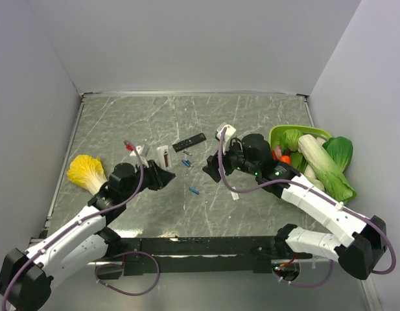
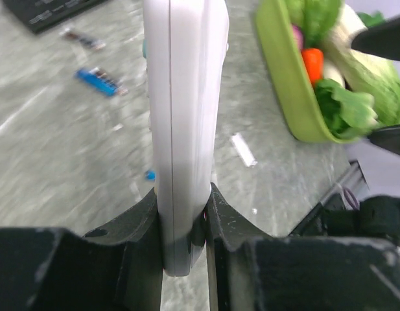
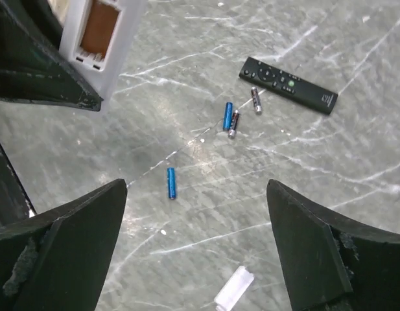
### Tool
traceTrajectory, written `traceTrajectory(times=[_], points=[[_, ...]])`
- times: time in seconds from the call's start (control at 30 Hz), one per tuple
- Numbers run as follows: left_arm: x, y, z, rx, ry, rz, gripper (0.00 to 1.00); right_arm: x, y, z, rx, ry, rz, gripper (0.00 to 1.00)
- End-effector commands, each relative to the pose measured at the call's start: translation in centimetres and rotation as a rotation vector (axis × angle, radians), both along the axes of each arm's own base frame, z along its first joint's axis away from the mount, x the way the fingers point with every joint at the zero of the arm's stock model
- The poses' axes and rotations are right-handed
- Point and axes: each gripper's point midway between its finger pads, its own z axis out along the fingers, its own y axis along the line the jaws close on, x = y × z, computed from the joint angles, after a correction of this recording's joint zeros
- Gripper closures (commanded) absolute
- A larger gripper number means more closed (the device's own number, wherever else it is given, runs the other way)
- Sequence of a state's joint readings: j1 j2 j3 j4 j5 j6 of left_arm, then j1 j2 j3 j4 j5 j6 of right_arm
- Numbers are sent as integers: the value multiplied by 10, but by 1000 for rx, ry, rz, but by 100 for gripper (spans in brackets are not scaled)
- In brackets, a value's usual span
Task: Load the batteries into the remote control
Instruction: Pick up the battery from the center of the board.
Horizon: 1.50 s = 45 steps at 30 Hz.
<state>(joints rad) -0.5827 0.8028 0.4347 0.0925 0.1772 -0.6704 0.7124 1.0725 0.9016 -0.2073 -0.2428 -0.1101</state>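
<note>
The left claw point(image 2: 182, 201) is clamping the remote control point(image 2: 185, 97) by its lower end and holding it on edge above the counter point(image 2: 50, 162), left of the black remote point(image 3: 287, 84) and a little nearer the arms. In the right wrist view its battery bay is facing the right arm, open and apparently empty.

The loading step seems to be just beginning, since all four batteries are lying on the counter. One blue cell point(image 3: 228, 115) is resting just on the near side of the black remote's left end, touching a darker cell point(image 3: 234, 124). The lone battery point(image 3: 171, 183) is lying farther from the black remote, toward the arms.

The right claw point(image 3: 196, 188) is hovering with its jaws spread wide and gripping nothing. The lone battery is sitting below the gap, closer to its left finger. The next move probably calls for coming down over that cell, pinching it across its width, then lining it up with the bay.
</note>
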Motion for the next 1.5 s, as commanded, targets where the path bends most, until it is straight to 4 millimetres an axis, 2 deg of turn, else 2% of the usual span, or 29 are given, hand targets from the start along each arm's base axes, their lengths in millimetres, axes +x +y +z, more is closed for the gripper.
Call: traceTrajectory(times=[0.0,0.03,0.07,0.1,0.17,0.27,0.33,0.37,0.4,0.43,0.47,0.5,0.53,0.57,0.6,0.67,0.7,0.77,0.8,1.1,1.17,1.2,1.33,1.37,1.47], points=[[6,19,3,-103,-12,107,98,2,-4,1,93,146,-107,0],[3,20,1,-118,-11,102,98,-1,-2,0,105,180,-111,0],[3,24,10,-154,-46,107,98,0,0,2,123,194,-116,0],[-1,26,-1,-168,-25,108,98,0,2,3,137,223,-132,0],[-6,29,-1,-208,-53,91,98,-3,6,6,153,265,-129,0],[-13,30,-1,-256,-72,72,98,-13,14,-7,123,298,-36,0],[-18,29,-5,-289,-80,56,98,-14,18,-22,91,367,-31,0],[-20,29,-7,-297,-85,52,98,-21,19,-22,59,423,-4,1],[-24,27,-3,-312,-100,28,98,-20,24,-35,13,468,9,4],[-25,26,0,-320,-117,14,98,-22,26,-40,-14,499,12,7],[-28,26,-2,-322,-124,1,98,-18,30,-36,-33,495,7,10],[-32,23,-1,-325,-134,-28,98,-19,30,-51,-93,520,0,11],[-35,21,5,-340,-167,-53,98,-20,33,-55,-128,505,-8,11],[-38,20,2,-342,-171,-69,99,-14,35,-54,-154,479,-30,11],[-43,17,4,-347,-181,-103,99,-17,33,-69,-216,514,-31,12],[-45,15,6,-348,-200,-124,99,-15,40,-71,-257,518,-29,15],[-47,14,7,-347,-211,-140,99,-11,39,-83,-308,521,-48,15],[-51,11,11,-354,-233,-177,99,-12,47,-86,-356,499,-41,15],[-52,11,11,-355,-231,-183,99,-9,48,-96,-400,490,-49,16],[-51,11,7,-331,-231,-178,99,-9,67,-127,-541,499,-35,34],[-49,15,12,-330,-251,-152,99,-12,71,-135,-558,514,-17,42],[-48,16,8,-321,-236,-142,99,-14,71,-138,-564,523,-12,44],[-48,21,12,-324,-257,-115,99,-23,77,-154,-596,550,16,50],[-48,21,13,-322,-259,-112,99,-22,77,-159,-610,553,13,53],[-48,20,12,-319,-256,-118,99,-20,81,-168,-634,546,8,55]])
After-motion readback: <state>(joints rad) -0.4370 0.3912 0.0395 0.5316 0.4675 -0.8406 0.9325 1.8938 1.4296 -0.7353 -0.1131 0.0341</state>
